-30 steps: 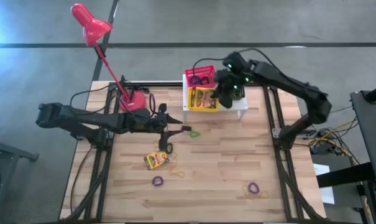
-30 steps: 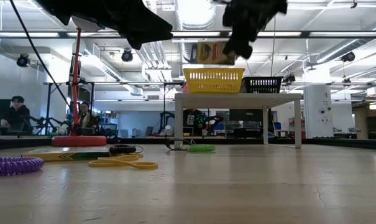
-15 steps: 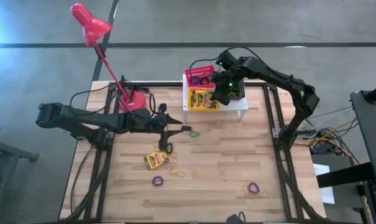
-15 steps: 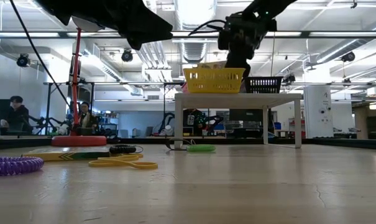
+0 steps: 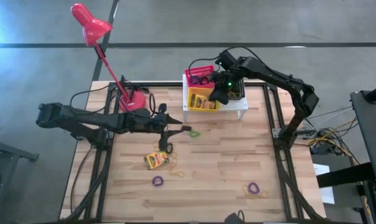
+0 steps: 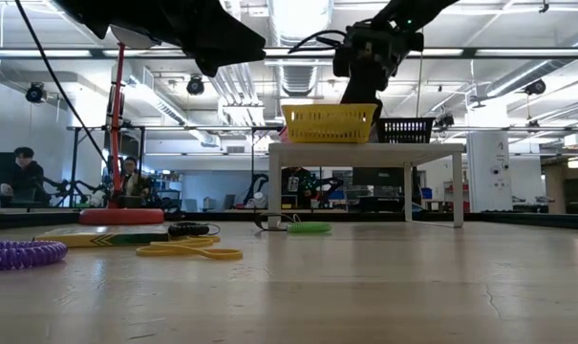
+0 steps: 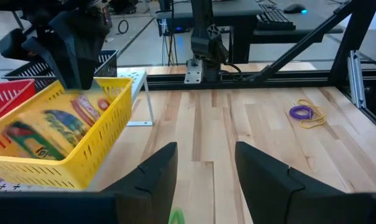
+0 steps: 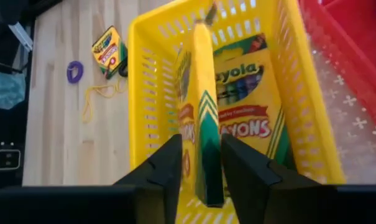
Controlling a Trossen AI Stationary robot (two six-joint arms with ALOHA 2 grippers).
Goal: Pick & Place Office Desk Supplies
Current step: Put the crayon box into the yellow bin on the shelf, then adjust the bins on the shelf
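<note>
Right wrist view shows me my right gripper (image 8: 199, 163) reaching down into the yellow basket (image 8: 147, 93) on the shelf (image 5: 240, 104), fingers loosely astride an upright crayon box (image 8: 200, 124). Left gripper (image 5: 175, 138) hovers open, mid-table.

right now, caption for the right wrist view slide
Right tool lowering a crayon box on edge into the yellow basket, beside another box.

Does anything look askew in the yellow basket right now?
Yes. One crayon box stands on its narrow edge in the yellow basket, between the right gripper fingers, while another crayon box lies flat beside it. The left gripper hangs open over the table.
</note>
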